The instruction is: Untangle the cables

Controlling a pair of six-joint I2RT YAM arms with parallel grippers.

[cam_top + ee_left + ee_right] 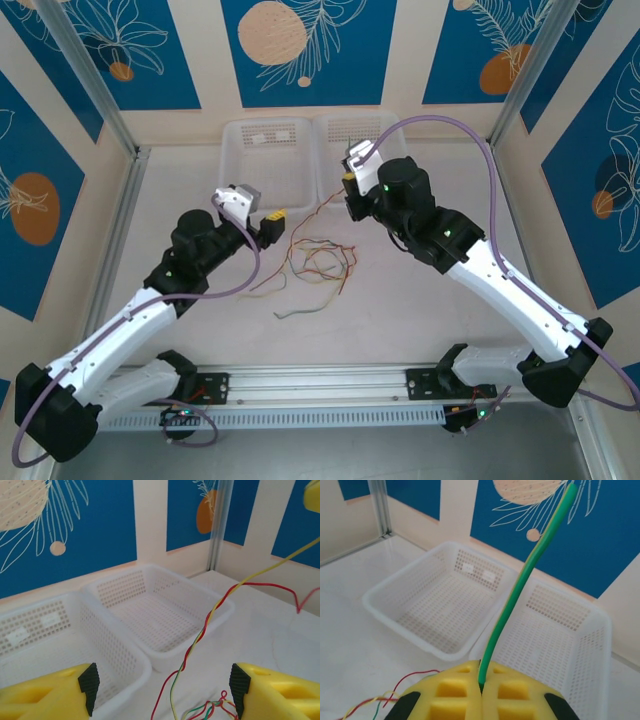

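Right gripper pinching green cable, baskets behind

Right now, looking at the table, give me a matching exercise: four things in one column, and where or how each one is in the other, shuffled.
Things:
1. left gripper
2. right gripper
3. white baskets
4. tangle of cables

States:
A. side by side at the far wall
B. jaws wide apart, gripping nothing
C. lying loose on the table
D. shut on a green cable

Pairs: 1-B, 2-D, 3-A, 4-C
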